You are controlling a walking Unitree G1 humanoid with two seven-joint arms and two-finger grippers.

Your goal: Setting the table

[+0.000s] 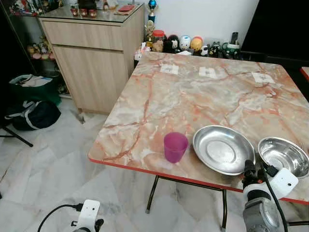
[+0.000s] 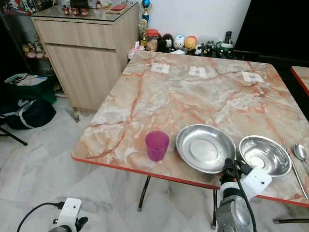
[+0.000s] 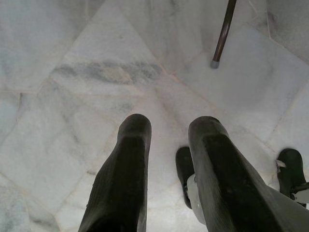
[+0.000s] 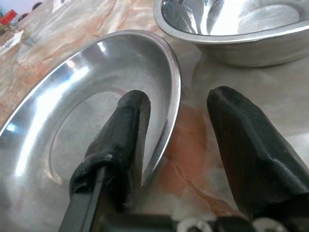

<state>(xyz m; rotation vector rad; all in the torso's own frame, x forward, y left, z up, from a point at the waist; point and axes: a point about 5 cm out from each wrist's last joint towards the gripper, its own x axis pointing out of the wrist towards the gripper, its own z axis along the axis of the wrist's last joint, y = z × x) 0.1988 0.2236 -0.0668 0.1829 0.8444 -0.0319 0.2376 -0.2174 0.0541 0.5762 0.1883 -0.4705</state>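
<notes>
The right gripper [image 4: 178, 113] hovers at the near edge of the marble counter [image 1: 193, 96], jaws spread apart, one finger over the rim of a shiny steel plate [image 1: 223, 149]. A steel bowl [image 1: 284, 156] sits just beside the plate, a purple cup [image 1: 175, 147] on its other side. The left gripper [image 3: 166, 128] hangs over the floor [image 3: 72, 72], jaws released.

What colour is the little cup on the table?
The cup is purple-pink, clearest in the left eye view.

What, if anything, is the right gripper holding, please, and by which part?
Nothing is held yet: the right gripper is open, its fingers either side of the plate rim.
</notes>
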